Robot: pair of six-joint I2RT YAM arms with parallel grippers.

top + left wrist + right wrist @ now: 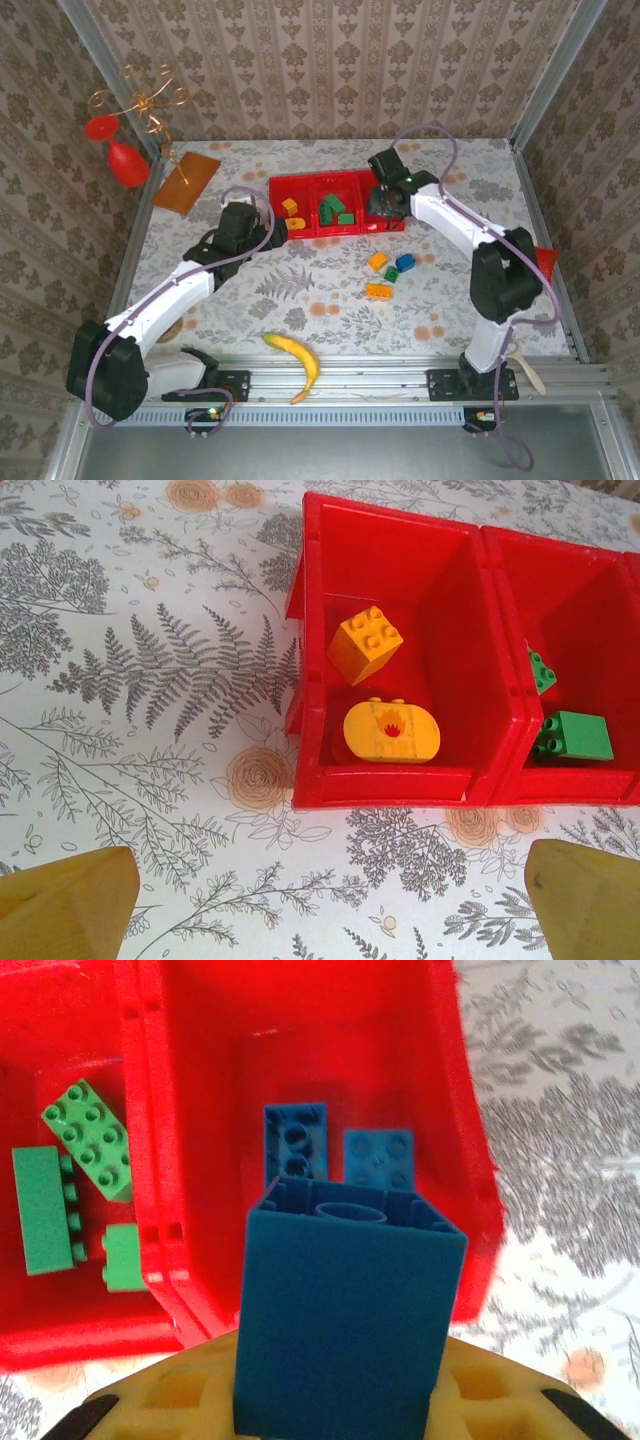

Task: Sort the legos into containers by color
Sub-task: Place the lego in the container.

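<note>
**Holding a blue brick over the tray's right end; left pincer idle and wide**

**Pincers.** The right pincer (pixel 384 205) is closed firmly on the held blue brick (pixel 345 1300). The brick sits between yellow pads (pixel 180 1385) with its hollow underside in view. It hangs over the right-end compartment of the red tray (pixel 310 178). Inside that compartment lie an upturned blue brick (pixel 295 1140) and, just beside it, a studded blue brick (pixel 380 1158).

The left pincer (pixel 325 905) stands at full width, empty and touching nothing. It hovers above bare worktop near the tray's left-end compartment. That compartment holds an orange square brick (pixel 365 645) and a yellow round piece (pixel 392 730) bearing a flame mark. The middle compartment holds green bricks (pixel 575 735).

**Surface and room.** The worktop (pixel 250 290) carries a fern-and-flower print. Four pieces lie loose in front of the tray's right half, close together:
- a loose orange brick (pixel 378 261)
- a loose blue brick (pixel 406 263)
- a loose green brick (pixel 392 273)
- a second orange brick (pixel 379 291)

A banana (pixel 298 360) lies at the near edge by the rail. An orange-brown board (pixel 187 180) lies at the far left. Patterned wallpaper lines the walls.

**Arms.** The left arm runs from its near-left base diagonally forward to the tray's left end. The right arm rises to an elbow at the right side, then reaches forward and left to the tray's right end.
</note>
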